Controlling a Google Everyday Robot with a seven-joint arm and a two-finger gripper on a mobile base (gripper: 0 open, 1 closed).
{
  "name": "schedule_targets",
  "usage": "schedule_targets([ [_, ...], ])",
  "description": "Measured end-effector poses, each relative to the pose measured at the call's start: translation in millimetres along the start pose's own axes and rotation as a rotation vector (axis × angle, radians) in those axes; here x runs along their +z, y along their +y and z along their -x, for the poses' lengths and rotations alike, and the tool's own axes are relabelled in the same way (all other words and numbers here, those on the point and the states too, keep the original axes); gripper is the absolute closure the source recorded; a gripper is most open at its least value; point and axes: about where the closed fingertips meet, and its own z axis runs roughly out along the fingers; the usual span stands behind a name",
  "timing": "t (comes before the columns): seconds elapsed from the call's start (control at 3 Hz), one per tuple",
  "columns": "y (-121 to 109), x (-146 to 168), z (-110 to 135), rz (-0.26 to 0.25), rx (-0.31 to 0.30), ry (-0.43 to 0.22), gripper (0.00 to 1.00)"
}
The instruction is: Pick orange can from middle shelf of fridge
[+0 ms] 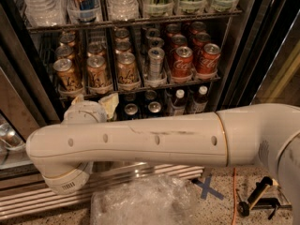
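Note:
The fridge (pixel 243 55) stands open in front of me. Its middle shelf (pixel 140 91) holds lanes of orange cans (pixel 98 71) on the left, a slim silver can (pixel 155 62) in the middle and red Coca-Cola cans (pixel 182 61) on the right. My white arm (pixel 154 139) crosses the view below the shelf. My gripper (pixel 105 108) sits at the arm's left end, just below the front rail under the orange cans, mostly hidden behind the wrist. It touches no can that I can see.
Water bottles (pixel 122 1) and green bottles fill the shelf above. Small dark bottles (pixel 178 100) stand on the shelf below. The steel base grille (pixel 28 203) is at the bottom left. Crumpled clear plastic (pixel 140 203), a blue tape cross (pixel 208 189) and a clamp tool (pixel 255 203) lie on the floor.

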Motion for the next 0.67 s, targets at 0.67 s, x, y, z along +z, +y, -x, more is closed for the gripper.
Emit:
schedule_targets([
  [0.67, 0.0, 0.0, 0.0, 0.000, 0.000, 0.000, 0.19],
])
